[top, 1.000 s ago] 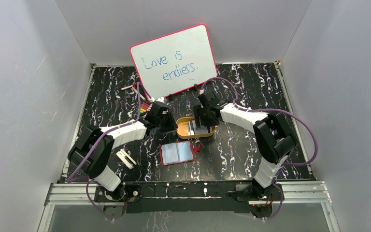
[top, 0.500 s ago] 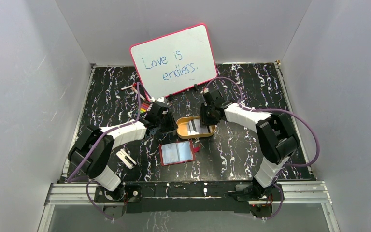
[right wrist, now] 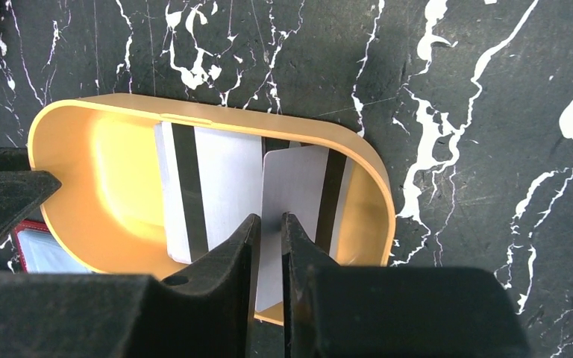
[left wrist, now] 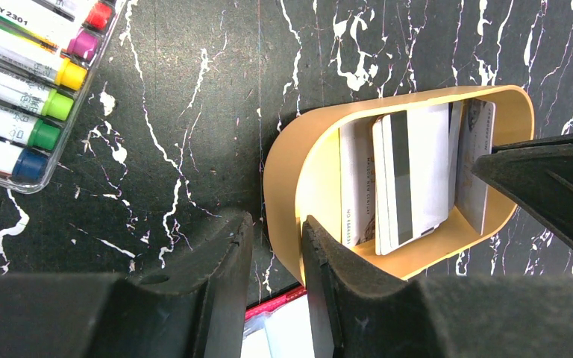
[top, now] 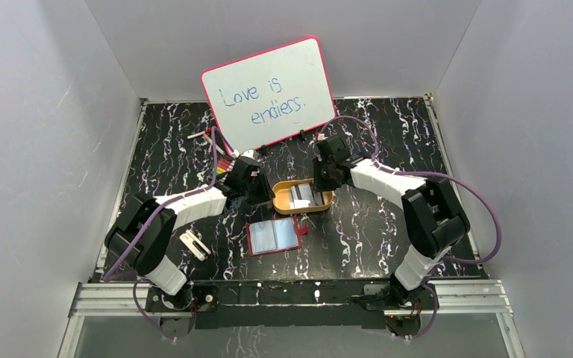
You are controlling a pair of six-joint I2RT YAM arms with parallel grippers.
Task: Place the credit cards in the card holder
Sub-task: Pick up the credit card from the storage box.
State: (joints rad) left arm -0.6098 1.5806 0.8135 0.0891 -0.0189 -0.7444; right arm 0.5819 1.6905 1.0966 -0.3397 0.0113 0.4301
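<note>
Both arms are bent over the orange oval tray [left wrist: 282, 171] in the middle of the black marbled table [top: 373, 224], and it looks like a two-handed job. The left gripper [left wrist: 277, 227] has one finger outside the tray's end wall and one inside, closed in on the rim. I'd say that is to pin the light tray down so it doesn't skid or lift along with a card. The credit cards [left wrist: 414, 175] lie overlapping in the tray, one showing a dark stripe. At the far end the right gripper [right wrist: 270, 220] reaches in from above with its jaws nearly shut over one white card [right wrist: 296, 186], which is tipped up off the others rather than lying flat. A thin card is awkward to get under, so raising one edge first seems to be the reason for that move. The card holder [top: 274, 236] lies open and flat just in front of the tray, toward the arm bases, a short carry away. Whether its sleeves hold anything I can't tell. The marker set [left wrist: 22, 82] sits off to the tray's side and the whiteboard [top: 268, 89] leans behind, both out of the way
</note>
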